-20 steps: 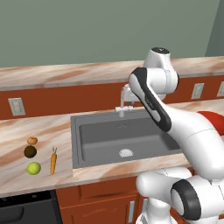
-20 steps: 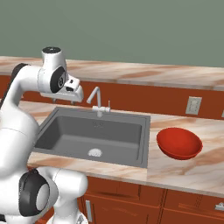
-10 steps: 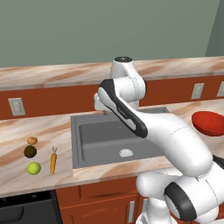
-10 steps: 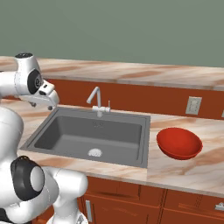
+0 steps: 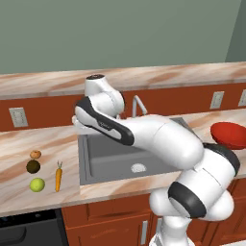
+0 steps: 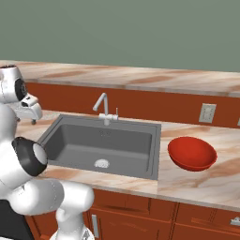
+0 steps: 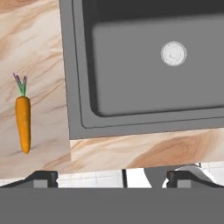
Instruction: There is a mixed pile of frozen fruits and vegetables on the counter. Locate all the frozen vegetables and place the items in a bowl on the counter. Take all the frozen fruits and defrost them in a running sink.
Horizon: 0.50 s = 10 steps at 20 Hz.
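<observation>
The arm had been swung further left over the sink [image 5: 110, 158]. The carrot [image 7: 22, 122] was seen left of the gripper [image 7: 112, 177], whose fingers were spread wide, empty.

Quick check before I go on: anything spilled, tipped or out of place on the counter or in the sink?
Nothing stands out. The carrot and three round items lie together on the counter left of the sink, the red bowl sits upright to its right, and the basin is dry and empty.

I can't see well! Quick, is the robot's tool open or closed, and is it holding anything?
Tool: open, tips far apart, holding nothing.
</observation>
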Motion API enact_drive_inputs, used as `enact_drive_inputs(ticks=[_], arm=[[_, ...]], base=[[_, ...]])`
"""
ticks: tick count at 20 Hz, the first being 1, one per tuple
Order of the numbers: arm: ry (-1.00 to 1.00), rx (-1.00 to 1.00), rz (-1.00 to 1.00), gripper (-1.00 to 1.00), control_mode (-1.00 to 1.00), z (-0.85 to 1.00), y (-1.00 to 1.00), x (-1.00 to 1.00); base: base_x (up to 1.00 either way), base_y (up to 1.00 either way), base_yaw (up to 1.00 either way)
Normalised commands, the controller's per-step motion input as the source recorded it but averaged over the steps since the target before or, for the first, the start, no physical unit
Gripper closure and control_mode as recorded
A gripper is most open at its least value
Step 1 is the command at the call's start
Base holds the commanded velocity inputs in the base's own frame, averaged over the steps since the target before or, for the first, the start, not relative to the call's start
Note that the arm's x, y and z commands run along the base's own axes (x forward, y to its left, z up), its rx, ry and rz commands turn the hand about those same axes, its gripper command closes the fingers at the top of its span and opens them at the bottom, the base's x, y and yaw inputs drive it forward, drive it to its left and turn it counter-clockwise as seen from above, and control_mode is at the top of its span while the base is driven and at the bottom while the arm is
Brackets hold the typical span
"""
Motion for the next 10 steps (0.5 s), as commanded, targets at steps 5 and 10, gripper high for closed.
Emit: enact_drive_inputs(ticks=[5, 10], arm=[[0.20, -0.09, 0.00, -1.00, -1.00, -0.61, 0.93, 0.08], [0.14, 0.03, 0.05, -1.00, -1.00, -0.57, 0.61, 0.26]], base=[[0.00, 0.00, 0.00], [0.00, 0.00, 0.00]])
